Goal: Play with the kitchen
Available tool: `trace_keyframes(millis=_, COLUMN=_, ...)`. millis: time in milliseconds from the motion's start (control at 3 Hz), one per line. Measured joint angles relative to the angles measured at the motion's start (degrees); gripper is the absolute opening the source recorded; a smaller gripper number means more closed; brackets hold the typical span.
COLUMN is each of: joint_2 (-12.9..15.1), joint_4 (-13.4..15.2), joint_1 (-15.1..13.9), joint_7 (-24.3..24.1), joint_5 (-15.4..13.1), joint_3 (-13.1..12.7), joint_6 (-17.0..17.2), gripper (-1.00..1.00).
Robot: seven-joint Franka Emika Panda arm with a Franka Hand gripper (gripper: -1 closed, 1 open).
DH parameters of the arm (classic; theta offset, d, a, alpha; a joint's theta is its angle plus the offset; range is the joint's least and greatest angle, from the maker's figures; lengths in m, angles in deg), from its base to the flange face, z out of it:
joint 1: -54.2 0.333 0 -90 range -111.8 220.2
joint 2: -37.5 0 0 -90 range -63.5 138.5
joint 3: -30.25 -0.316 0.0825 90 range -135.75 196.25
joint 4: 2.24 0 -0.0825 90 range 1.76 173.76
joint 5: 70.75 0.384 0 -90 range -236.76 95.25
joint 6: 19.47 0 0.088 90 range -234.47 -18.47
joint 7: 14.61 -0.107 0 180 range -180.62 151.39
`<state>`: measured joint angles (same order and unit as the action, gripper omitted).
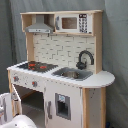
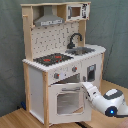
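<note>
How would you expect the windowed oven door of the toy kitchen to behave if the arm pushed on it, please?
The oven door looks like a flat rigid panel, so it would probably swing rather than bend. The kitchen is tall and narrow, so a hard shove might rock it. The arm already reaches the door's edge.

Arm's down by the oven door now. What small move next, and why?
Probably ease the gripper a little further toward the oven door of the kitchen. In the second exterior view the arm's tip sits at the door's right edge, beside the windowed panel; contact isn't clear.
</note>
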<state>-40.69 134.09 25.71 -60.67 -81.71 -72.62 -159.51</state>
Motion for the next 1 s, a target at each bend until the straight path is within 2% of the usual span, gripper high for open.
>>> trace_keyframes(millis=333, joint_2=-0.03, joint_4=-0.03, joint_1=-4.61, joint_7=2.55, joint_5=-0.06, joint_3=0.24, joint_6=-3.10, gripper=1.00)
trace_keyframes(millis=667, joint_2=-0.05, joint_4=-0.36, joint_1=-7.09, joint_7=7.18, joint_5=-0.07, joint_3=0.27, joint_6=-5.48, gripper=1.00)
trace_keyframes(millis=1000, joint_2=-0.24, joint_4=-0.72, joint_1=-9.10, joint_7=12.29, joint_5=-0.16, joint_3=1.46, joint_6=-7.30, gripper=1.00)
